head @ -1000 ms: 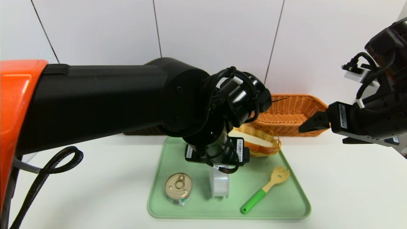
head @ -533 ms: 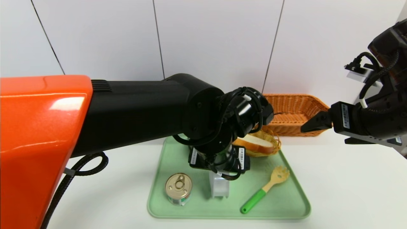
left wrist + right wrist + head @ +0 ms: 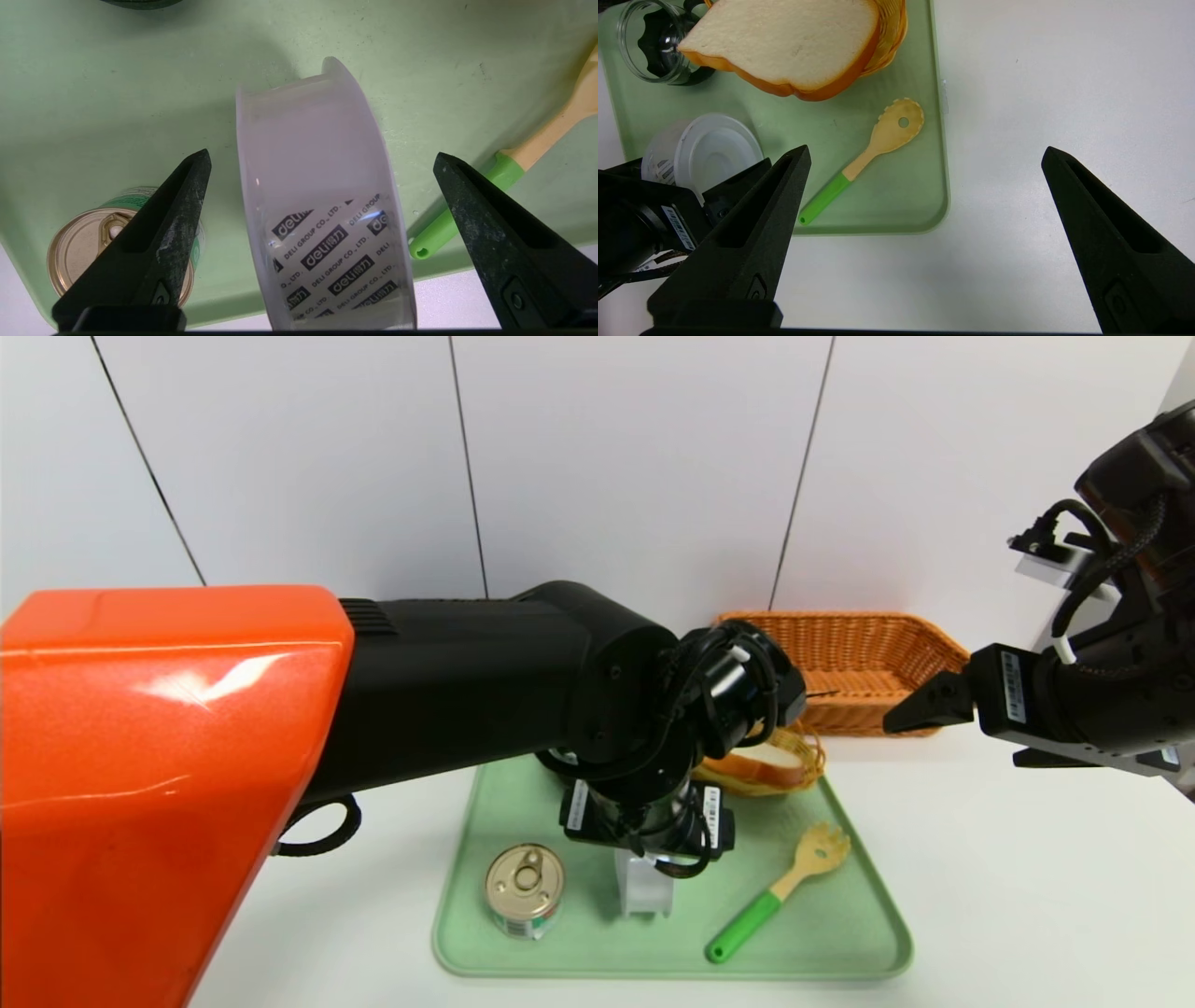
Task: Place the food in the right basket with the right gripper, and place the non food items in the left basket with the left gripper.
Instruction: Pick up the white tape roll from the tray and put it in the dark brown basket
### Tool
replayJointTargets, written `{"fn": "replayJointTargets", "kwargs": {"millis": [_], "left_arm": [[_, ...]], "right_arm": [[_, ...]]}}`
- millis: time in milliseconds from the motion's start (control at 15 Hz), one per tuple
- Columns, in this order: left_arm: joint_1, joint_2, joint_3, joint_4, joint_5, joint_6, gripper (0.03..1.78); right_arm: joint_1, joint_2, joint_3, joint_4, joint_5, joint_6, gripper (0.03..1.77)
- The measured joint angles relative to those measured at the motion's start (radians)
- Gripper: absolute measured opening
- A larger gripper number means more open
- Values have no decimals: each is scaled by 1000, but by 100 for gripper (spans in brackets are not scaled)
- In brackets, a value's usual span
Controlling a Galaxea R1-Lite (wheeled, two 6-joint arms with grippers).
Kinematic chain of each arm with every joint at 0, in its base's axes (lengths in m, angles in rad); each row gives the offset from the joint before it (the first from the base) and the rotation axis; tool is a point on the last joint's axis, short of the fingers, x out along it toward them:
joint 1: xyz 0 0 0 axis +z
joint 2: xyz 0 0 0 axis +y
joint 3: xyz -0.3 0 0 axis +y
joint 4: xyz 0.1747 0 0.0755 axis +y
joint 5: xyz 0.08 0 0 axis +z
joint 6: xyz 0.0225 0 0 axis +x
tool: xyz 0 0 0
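1. White plastic makes up the ribbed reel, which stands on its edge on the green tray, between the left gripper's fingers.
2. The left gripper is over the tray with its fingers spread wide, one to each side of the reel, holding nothing.
3. The right gripper hangs above the bench, by the tray's right side; its fingers are wide apart too, with nothing held.
4. The tin can, gold-lidded with a pull ring, stands upright on the tray, to the left of the reel.
5. The pasta spoon, green at the handle, lies on the tray to the right of the reel.
6. The slice of bread rests in the small yellow wicker basket, and the glass cup is just beside it.
7. The orange wicker basket sits behind the tray, towards the right.
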Motion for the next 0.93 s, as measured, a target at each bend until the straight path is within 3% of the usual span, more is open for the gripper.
{"fn": "replayJointTargets", "kwargs": {"millis": [133, 333, 600, 667, 933], "left_arm": [[0, 3, 0, 3, 0, 3, 160], [0, 7, 0, 1, 0, 2, 113], [1, 12, 0, 0, 0, 3, 65], [1, 13, -1, -1, 1, 3, 59], [1, 14, -1, 1, 0, 3, 59]], "right_arm": [[0, 0, 0, 0, 0, -1, 171], [0, 1, 1, -5, 1, -1, 171], [-1, 2, 1, -5, 2, -1, 171], [-1, 2, 1, -5, 2, 0, 171], [-1, 3, 1, -5, 3, 0, 171]]}}
